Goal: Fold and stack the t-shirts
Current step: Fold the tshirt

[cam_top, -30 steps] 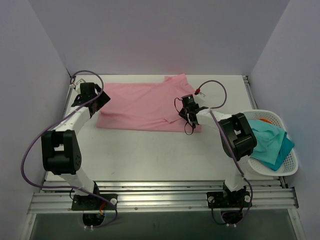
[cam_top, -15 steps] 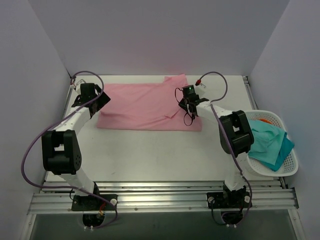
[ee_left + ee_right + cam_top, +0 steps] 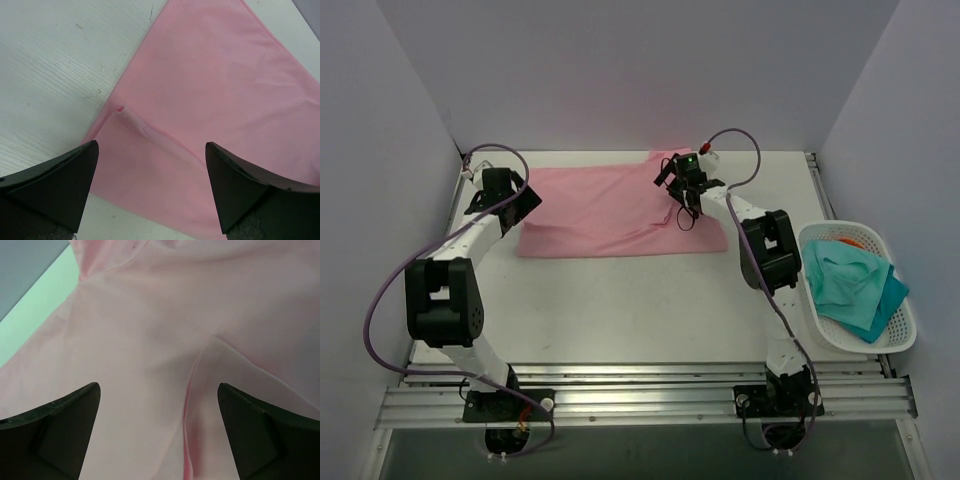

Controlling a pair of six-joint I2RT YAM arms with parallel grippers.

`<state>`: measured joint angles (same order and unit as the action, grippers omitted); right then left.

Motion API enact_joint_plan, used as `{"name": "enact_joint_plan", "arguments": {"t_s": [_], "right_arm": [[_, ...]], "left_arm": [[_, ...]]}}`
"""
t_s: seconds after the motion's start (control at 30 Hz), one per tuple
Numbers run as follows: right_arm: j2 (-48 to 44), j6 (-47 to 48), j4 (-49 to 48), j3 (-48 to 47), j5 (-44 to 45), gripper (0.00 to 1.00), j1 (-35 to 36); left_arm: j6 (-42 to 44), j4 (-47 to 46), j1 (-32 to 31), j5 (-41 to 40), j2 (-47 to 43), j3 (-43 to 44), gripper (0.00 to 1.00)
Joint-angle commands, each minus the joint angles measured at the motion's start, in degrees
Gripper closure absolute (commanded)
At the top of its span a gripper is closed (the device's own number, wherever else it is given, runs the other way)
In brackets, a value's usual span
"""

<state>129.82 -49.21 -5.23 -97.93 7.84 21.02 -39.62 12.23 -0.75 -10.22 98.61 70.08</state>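
Observation:
A light pink t-shirt (image 3: 600, 210) lies partly folded across the back of the white table (image 3: 620, 300). My left gripper (image 3: 520, 200) hovers open over the shirt's left end. In the left wrist view a folded corner of the t-shirt (image 3: 145, 130) lies between the spread fingers of the left gripper (image 3: 151, 145). My right gripper (image 3: 680, 188) stands open over the shirt's back right part. The right wrist view shows a crease of the t-shirt (image 3: 192, 385) running between the apart fingers of the right gripper (image 3: 159, 386), with nothing gripped.
A white basket (image 3: 905, 325) sits at the table's right edge, holding teal t-shirts (image 3: 845, 285) and something orange (image 3: 848, 240). Walls close in the back and both sides. Purple cables loop off both arms.
My right gripper tugged the shirt's right part slightly toward the back, then opened and let it go. The shirt's right end is now narrower. The left arm stayed put.

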Motion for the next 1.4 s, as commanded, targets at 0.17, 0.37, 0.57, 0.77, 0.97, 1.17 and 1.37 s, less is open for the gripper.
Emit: {"name": "enact_joint_plan", "arguments": {"t_s": [0.17, 0.37, 0.57, 0.77, 0.97, 1.17, 1.37], "right_arm": [[0.36, 1.83, 12.0, -5.78, 6.66, 0.0, -2.38], [-9.92, 1.05, 9.12, 5.09, 7.37, 0.0, -2.12], [-13.63, -0.97, 4.0, 11.71, 5.88, 0.0, 1.13], [-9.24, -2.29, 4.97, 6.88, 5.44, 0.0, 4.2], [-4.93, -2.99, 6.82, 2.13, 5.53, 0.0, 6.41], [-2.03, -3.61, 6.29, -0.24, 4.65, 0.0, 6.84], [0.96, -3.96, 5.76, -3.49, 3.68, 0.0, 7.11]], "left_arm": [[1.21, -2.3, 0.23, 0.46, -0.61, 0.76, 0.03], [0.94, -2.82, 0.23, 1.08, -0.43, 0.58, 0.03], [0.51, -3.61, -0.12, 1.87, -0.26, 0.05, 0.03], [0.51, -3.7, -0.21, 2.13, -0.35, 0.05, 0.03], [0.33, -3.88, -0.12, 2.31, -0.17, 0.14, 0.03], [0.15, -4.23, -0.12, 2.75, 0.62, 0.49, 0.03], [-0.11, -4.76, -0.12, 3.01, 1.59, 0.75, 0.03]]}}
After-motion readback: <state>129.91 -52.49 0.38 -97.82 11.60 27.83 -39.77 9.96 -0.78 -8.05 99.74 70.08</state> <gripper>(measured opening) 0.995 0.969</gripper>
